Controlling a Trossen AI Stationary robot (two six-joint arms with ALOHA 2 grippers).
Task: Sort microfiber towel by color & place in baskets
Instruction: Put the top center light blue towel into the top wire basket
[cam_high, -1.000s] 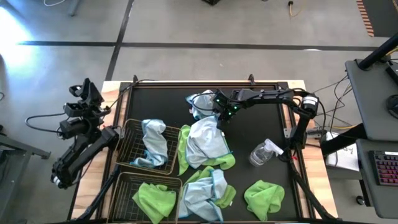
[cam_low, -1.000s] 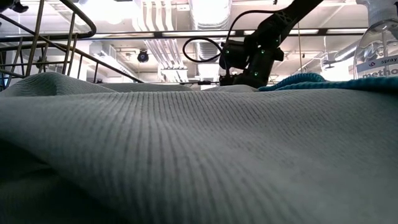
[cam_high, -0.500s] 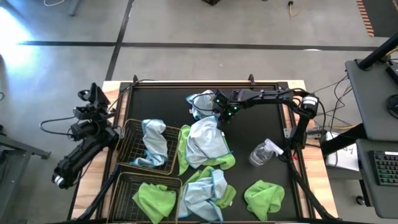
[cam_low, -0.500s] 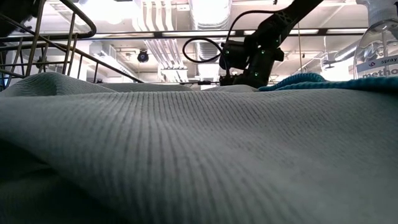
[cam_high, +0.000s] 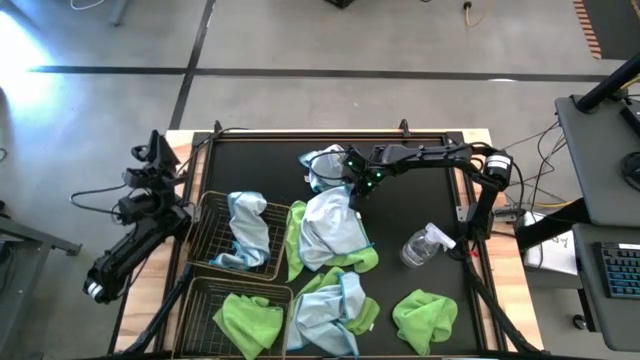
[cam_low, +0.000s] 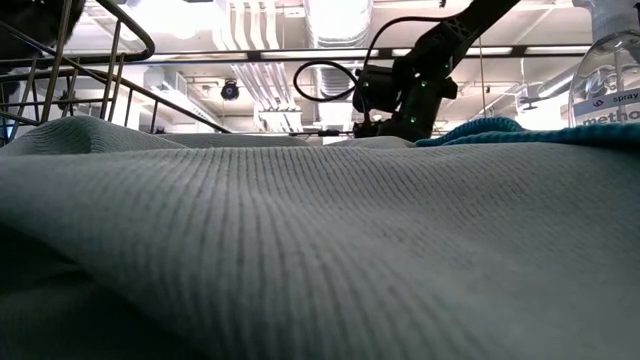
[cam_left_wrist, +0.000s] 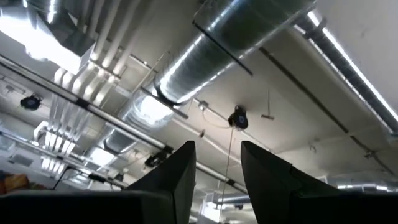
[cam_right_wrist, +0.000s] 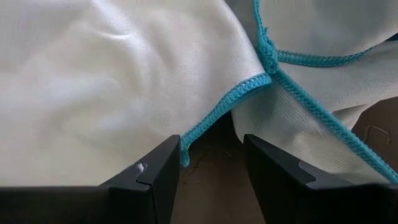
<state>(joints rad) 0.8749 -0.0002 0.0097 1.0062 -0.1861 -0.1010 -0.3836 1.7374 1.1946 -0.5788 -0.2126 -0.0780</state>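
The right gripper (cam_high: 352, 190) is low over the middle of the table, its fingers (cam_right_wrist: 155, 177) spread apart with nothing between them, the hem of a pale blue towel (cam_high: 330, 228) lying just ahead of the tips (the blue stitched edge (cam_right_wrist: 227, 102) runs right across the gap). A second pale cloth (cam_high: 322, 166) is bunched just behind the gripper toward the far edge. In the low view the gripper (cam_low: 395, 120) hangs beyond a broad fold of cloth that fills the foreground.

The left gripper (cam_high: 150, 158) is off the table's left side, raised and pointing up at the ceiling ducts (cam_left_wrist: 236, 37); its fingers (cam_left_wrist: 180, 180) stand parted, empty.

Around the middle towel: a green towel (cam_high: 296, 238) shows under its left edge, another pale-and-green heap (cam_high: 338, 305) lies nearer the front, and a lone green towel (cam_high: 424, 318) sits at front right. A spray bottle (cam_high: 424, 244) lies to the right of the pile. On the left, the far basket (cam_high: 208, 240) holds a pale blue towel (cam_high: 245, 228); the near basket (cam_high: 200, 305) holds a green one (cam_high: 246, 320)
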